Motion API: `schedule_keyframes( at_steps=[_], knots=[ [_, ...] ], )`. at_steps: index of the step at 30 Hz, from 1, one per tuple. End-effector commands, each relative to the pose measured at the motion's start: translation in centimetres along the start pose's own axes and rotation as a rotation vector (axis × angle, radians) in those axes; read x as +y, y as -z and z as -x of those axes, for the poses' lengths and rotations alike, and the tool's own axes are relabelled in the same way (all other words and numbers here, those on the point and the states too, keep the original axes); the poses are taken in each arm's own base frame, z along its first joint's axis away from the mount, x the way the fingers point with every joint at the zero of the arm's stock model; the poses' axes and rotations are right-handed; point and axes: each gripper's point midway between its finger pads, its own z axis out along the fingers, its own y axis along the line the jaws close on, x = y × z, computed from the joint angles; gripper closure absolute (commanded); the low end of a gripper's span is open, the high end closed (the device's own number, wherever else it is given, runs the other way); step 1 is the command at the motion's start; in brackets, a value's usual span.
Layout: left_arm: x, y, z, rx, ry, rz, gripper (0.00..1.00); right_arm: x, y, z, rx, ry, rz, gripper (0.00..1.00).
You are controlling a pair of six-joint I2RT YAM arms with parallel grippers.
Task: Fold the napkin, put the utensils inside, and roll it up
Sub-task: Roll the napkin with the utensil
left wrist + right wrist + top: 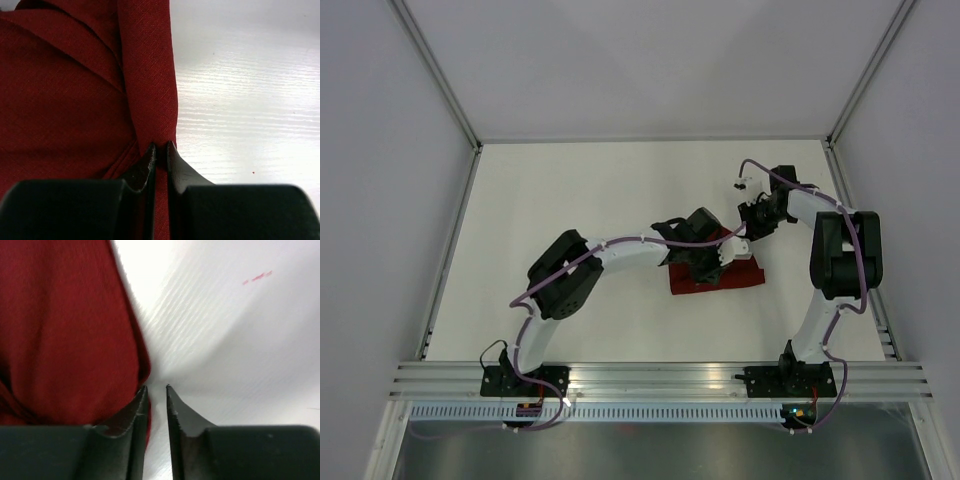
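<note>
Black fingers of the left end effector point(161, 148) are all but closed, pinching a raised fold at the edge of the napkin point(65, 100). At the right end effector point(156, 388) only a thin slit shows between the 2 fingers, right at the cloth's border; whether it grips anything, I cannot tell. The napkin lies bunched on the bench point(570, 200), right of centre. Folding looks in hand, with no utensils showing. Next, I'd guess, the pinched edge needs carrying across without dragging the cloth.
</note>
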Motion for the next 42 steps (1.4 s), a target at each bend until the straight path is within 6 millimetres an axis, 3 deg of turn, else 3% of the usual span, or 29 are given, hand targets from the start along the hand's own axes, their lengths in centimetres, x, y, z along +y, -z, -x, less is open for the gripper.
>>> schedule_keyframes(
  at_steps=[1,4,9,10,12,15,18,20,21,23,24,28,32,42],
  knots=[
    [-4.3,-1.0,-4.9,0.152,0.191,-0.212,0.98,-2.7,0.1,1.0,-0.041,0.023,-0.142,0.71],
    [-4.2,-1.0,-5.3,0.159,0.233,-0.241,0.98,-3.0,1.6,2.7,-0.107,0.034,-0.188,0.57],
    [-3.9,-1.4,-6.4,0.184,0.305,-0.273,0.98,-2.3,4.7,4.8,-0.243,0.091,-0.222,0.46],
    [-3.9,-1.7,-6.8,0.194,0.315,-0.275,0.98,-1.7,6.4,5.6,-0.289,0.121,-0.230,0.45],
    [-3.7,-1.7,-7.1,0.201,0.331,-0.271,0.98,-0.5,7.6,5.8,-0.327,0.143,-0.214,0.43],
    [-3.3,-1.9,-7.7,0.215,0.356,-0.264,0.98,2.2,11.7,6.7,-0.416,0.213,-0.184,0.43],
    [-3.0,-1.9,-7.9,0.220,0.378,-0.263,0.98,5.4,14.4,5.4,-0.460,0.333,-0.133,0.43],
    [-2.7,-2.0,-8.0,0.220,0.384,-0.261,0.98,6.7,15.3,4.3,-0.475,0.424,-0.125,0.43],
    [-2.8,-2.1,-8.1,0.224,0.390,-0.263,0.98,7.7,14.8,2.7,-0.448,0.439,-0.088,0.43],
    [-2.5,-2.3,-8.2,0.227,0.401,-0.266,0.98,8.8,15.1,1.6,-0.450,0.567,-0.076,0.42],
    [-2.4,-2.3,-8.1,0.223,0.407,-0.269,0.98,9.4,14.0,-0.1,-0.409,0.591,-0.037,0.42],
    [-1.8,-2.6,-8.1,0.220,0.445,-0.280,0.93,11.0,11.9,-3.5,-0.348,0.726,0.058,0.42],
    [-1.5,-2.9,-8.5,0.240,0.490,-0.282,0.92,12.6,9.7,-4.8,-0.301,0.813,0.101,0.42],
    [-0.7,-3.6,-9.7,0.283,0.558,-0.267,0.92,13.9,4.5,-6.1,-0.226,0.944,0.028,0.41]
  ],
)
